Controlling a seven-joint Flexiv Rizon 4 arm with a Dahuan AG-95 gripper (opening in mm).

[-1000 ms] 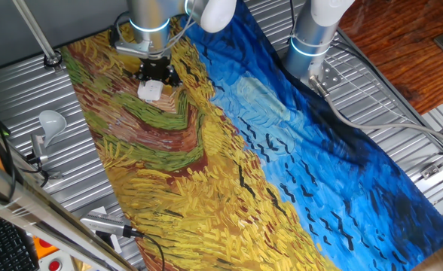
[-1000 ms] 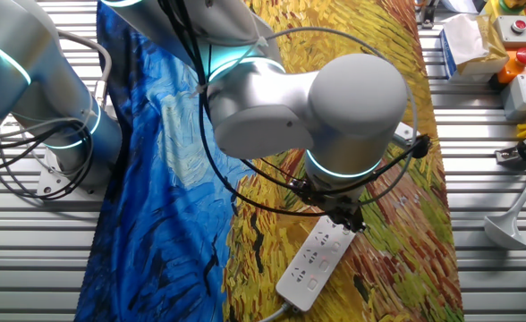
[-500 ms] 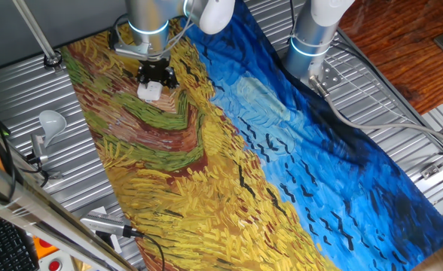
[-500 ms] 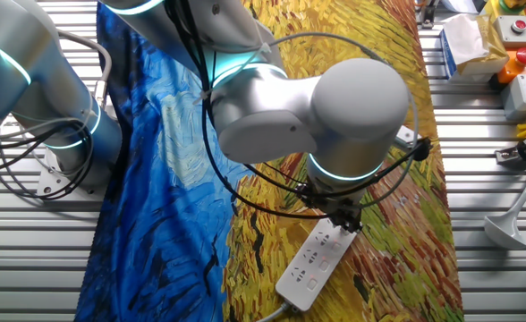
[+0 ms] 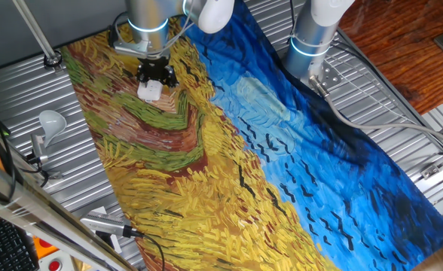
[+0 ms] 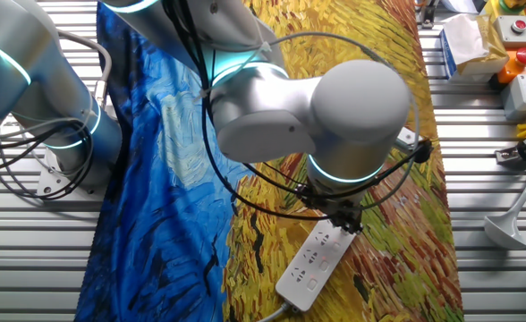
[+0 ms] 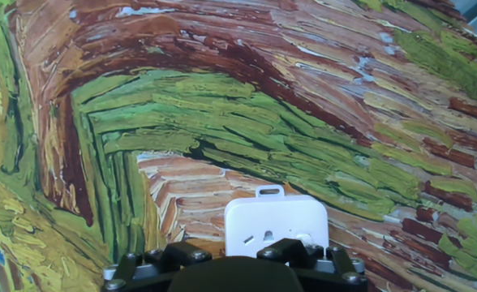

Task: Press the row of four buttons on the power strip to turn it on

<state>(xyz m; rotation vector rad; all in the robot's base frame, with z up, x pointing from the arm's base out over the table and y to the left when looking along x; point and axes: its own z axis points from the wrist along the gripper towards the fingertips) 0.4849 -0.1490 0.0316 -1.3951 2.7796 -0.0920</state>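
Observation:
The white power strip (image 6: pixel 309 266) lies at an angle on the painted cloth, its cord leaving at the near end. Faint pale switches, the row of four buttons (image 6: pixel 325 266), run along its top face. My gripper (image 6: pixel 344 221) hangs right over the strip's far end, at or just above its surface. In one fixed view the gripper (image 5: pixel 155 74) covers most of the strip, and only a white end (image 5: pixel 151 91) shows. The hand view has the strip's end (image 7: pixel 275 222) just ahead of the black hand body. No view shows the fingertips apart or together.
A white ladle by a metal holder (image 5: pixel 50 121) sits off the cloth on the ribbed table. A second arm's base (image 5: pixel 313 44) stands beside the blue part of the cloth. Control boxes (image 6: pixel 517 46) lie at the table's corner. Black cables (image 6: pixel 245 192) loop around my wrist.
The hand has shifted a little along the strip's far end since one second ago. Over the last half second it has barely moved. The strip stays put.

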